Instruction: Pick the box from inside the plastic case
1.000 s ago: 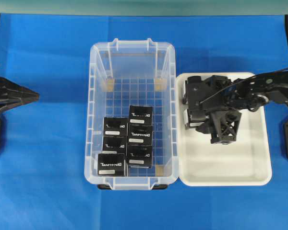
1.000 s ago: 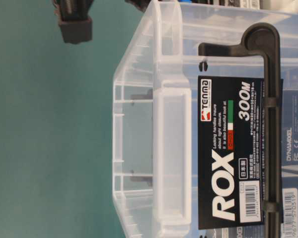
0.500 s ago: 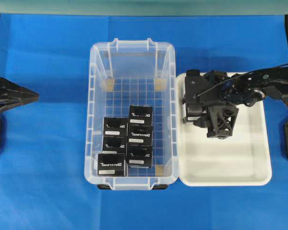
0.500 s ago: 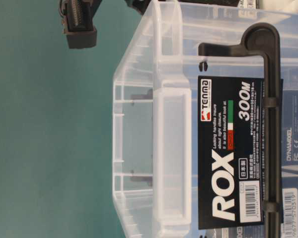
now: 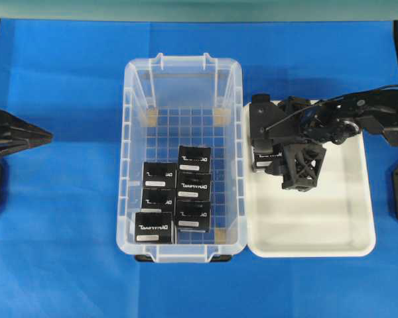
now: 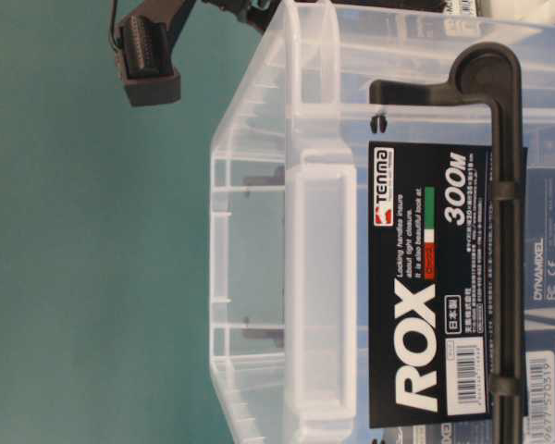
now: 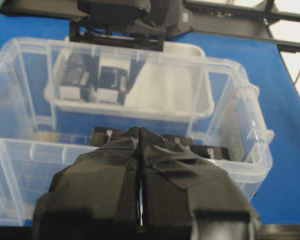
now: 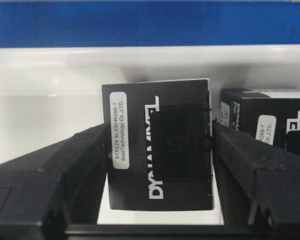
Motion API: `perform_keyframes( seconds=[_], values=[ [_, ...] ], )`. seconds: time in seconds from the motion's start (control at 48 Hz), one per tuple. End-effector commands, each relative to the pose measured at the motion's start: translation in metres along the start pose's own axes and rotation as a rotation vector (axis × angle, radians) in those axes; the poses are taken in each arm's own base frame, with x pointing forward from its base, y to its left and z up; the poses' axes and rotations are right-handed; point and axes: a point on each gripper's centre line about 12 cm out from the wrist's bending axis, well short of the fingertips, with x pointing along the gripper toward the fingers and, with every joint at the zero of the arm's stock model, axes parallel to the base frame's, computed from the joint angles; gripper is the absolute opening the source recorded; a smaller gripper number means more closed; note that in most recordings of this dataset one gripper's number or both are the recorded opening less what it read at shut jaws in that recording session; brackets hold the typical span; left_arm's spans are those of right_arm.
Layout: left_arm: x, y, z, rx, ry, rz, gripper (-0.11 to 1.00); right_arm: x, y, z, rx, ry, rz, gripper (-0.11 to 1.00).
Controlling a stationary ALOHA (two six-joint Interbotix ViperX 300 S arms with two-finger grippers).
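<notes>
The right gripper was clamped on the box in the white tray, beside the plastic case, so the placing step seemed in hand, calling next for releasing, while the left gripper was clenched empty.

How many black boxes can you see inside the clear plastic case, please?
6, in two columns: upper right box, middle right box, lower right box, upper left box, middle left box, lower left box. Any beneath them would be hidden.

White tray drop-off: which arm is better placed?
Right. Its right gripper is shut on the box in the white tray; the left gripper is shut, outside the plastic case.
</notes>
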Motion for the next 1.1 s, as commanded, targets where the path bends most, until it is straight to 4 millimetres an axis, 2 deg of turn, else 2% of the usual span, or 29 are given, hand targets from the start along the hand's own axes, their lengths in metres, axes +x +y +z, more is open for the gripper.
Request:
perform_keyframes(
  seconds=[0.0, 0.063, 0.146, 0.208, 0.354, 0.479, 0.604, 0.771, 0.917, 1.084],
  values=[
    [-0.001, -0.001, 0.012, 0.003, -0.029, -0.001, -0.01, -0.001, 0.000, 0.004, 0.021, -0.010, 0.001, 0.65],
    [-0.001, -0.001, 0.013, 0.003, -0.034, -0.001, -0.01, -0.002, 0.000, 0.005, 0.050, -0.017, -0.002, 0.68],
    [-0.001, -0.001, 0.012, 0.003, -0.032, -0.001, -0.01, -0.003, -0.001, 0.006, 0.067, -0.025, -0.005, 0.83],
    [-0.001, -0.001, 0.013, 0.003, -0.034, -0.001, -0.01, -0.004, -0.001, 0.007, 0.067, -0.032, -0.008, 0.88],
    [-0.001, -0.001, 0.012, 0.004, -0.032, -0.001, -0.01, -0.008, -0.001, 0.009, 0.066, -0.049, -0.011, 0.90],
    [-0.001, -0.001, 0.012, 0.004, -0.032, -0.001, -0.01, -0.020, -0.002, 0.014, 0.073, -0.084, -0.018, 0.90],
    [-0.001, -0.001, 0.012, 0.003, -0.032, -0.001, -0.01, -0.048, -0.004, 0.026, 0.076, -0.173, -0.037, 0.90],
    [-0.001, -0.001, 0.013, 0.003, -0.034, -0.001, -0.01, -0.099, -0.003, 0.042, 0.059, -0.339, -0.070, 0.90],
    [-0.001, -0.001, 0.012, 0.006, -0.032, -0.001, -0.01, -0.137, 0.002, 0.045, 0.049, -0.454, -0.087, 0.90],
    [-0.001, -0.001, 0.013, 0.006, -0.034, -0.001, -0.01, -0.171, 0.011, 0.043, 0.054, -0.570, -0.088, 0.90]
  ],
)
